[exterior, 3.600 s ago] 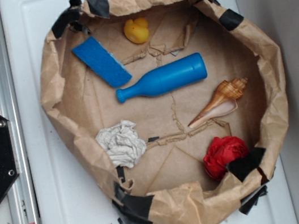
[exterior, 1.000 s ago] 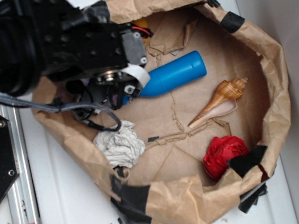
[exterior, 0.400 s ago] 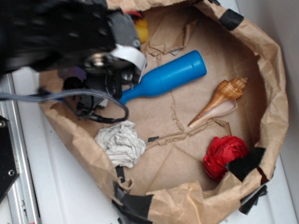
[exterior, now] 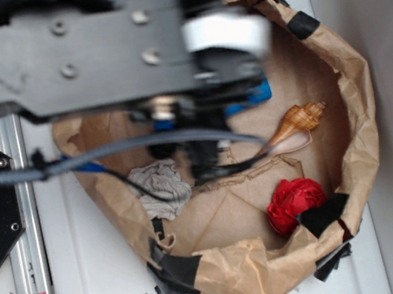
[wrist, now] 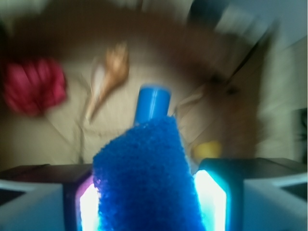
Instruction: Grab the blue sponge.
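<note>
though the wrist view is blurred, we see the sponge [wrist: 144,180] clamped between the two fingers [wrist: 215,197] of the gripper [wrist: 147,202], its porous blue slab standing upright and filling the gap. beyond its top edge we see the end of the bottle [wrist: 152,102], blue and rounded. further off lie the shell [wrist: 108,77] and, at far left, a red cloth [wrist: 32,85]; a small yellow thing [wrist: 208,150] shows just right of the sponge, too soft to name.

from the exterior view we see the arm [exterior: 91,55] across the upper part of the paper basin [exterior: 359,101], motion-blurred, hiding the sponge. only a sliver of the bottle [exterior: 253,100] shows under it. cables [exterior: 71,162] trail left over the basin rim. the shell [exterior: 299,121] lies right of the arm, the red cloth [exterior: 295,202] near the lower right wall, a white rag [exterior: 160,189] near the lower left wall. the basin sits on a white surface [exterior: 102,283].
</note>
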You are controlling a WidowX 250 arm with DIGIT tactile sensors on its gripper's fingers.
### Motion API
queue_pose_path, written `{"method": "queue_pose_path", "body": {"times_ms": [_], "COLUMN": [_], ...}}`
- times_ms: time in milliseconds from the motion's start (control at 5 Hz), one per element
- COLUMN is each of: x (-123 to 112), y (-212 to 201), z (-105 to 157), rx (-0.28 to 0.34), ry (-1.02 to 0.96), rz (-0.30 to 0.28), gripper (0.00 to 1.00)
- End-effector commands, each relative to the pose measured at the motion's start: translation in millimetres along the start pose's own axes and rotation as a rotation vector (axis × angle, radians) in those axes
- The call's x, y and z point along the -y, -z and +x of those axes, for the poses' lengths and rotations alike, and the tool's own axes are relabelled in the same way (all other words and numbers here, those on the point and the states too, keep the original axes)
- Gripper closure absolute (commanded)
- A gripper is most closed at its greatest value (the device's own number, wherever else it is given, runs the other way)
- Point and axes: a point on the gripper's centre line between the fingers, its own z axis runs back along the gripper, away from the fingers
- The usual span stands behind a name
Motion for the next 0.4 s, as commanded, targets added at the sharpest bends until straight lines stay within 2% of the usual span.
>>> {"method": "queue_pose_path", "body": {"times_ms": [0,200], "x": [12.9,11.3], "y": [-20.1,-18.5], "z": [11.5,6.5], "rx": [-0.003,0.013], "ry": [-0.123,-0.128], "rz": [-0.069,-0.092], "gripper": [1.0,1.0]}}
